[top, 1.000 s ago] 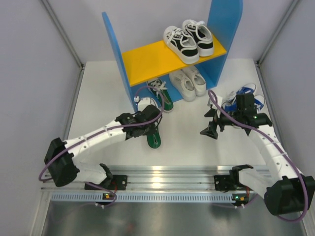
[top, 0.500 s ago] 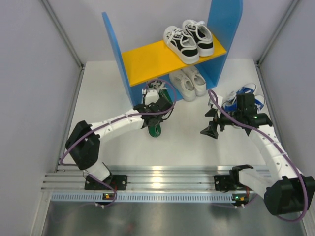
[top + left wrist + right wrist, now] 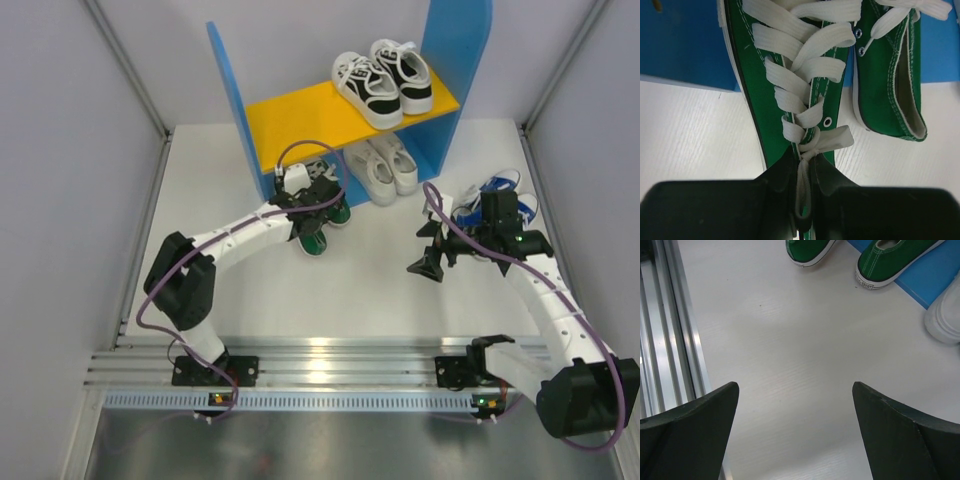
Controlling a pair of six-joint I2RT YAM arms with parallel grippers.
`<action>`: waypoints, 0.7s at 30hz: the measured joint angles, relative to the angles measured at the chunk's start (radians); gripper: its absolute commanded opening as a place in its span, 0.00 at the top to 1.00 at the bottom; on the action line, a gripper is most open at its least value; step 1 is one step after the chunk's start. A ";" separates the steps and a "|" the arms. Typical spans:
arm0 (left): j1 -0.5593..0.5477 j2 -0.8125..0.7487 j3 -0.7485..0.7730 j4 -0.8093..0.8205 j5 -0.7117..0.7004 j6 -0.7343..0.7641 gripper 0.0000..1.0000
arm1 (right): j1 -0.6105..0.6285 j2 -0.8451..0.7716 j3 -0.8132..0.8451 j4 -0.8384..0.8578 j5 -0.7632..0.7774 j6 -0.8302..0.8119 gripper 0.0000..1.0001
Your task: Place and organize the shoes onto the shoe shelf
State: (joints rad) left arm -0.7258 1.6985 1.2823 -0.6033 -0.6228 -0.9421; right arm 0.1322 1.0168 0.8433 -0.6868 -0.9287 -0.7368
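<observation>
One green sneaker [image 3: 790, 100] lies just before the shoe shelf [image 3: 290, 125], your left gripper [image 3: 802, 167] pinched tight on its laces [image 3: 810, 112]; your right gripper [image 3: 794, 387] spreads wide, empty

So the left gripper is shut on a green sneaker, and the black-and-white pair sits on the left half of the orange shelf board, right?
Not quite: the black-and-white pair sits on the right half of the orange shelf board, as the top external view shows. The left gripper is shut on a green sneaker.
</observation>
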 measured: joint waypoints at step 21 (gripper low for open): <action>0.040 0.080 0.071 0.038 0.008 -0.013 0.49 | -0.007 -0.001 -0.006 0.006 0.003 0.000 0.03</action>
State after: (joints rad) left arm -0.6857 1.7786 1.3537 -0.5652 -0.6144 -0.9546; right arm 0.1249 1.0161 0.8371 -0.6811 -0.9253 -0.7368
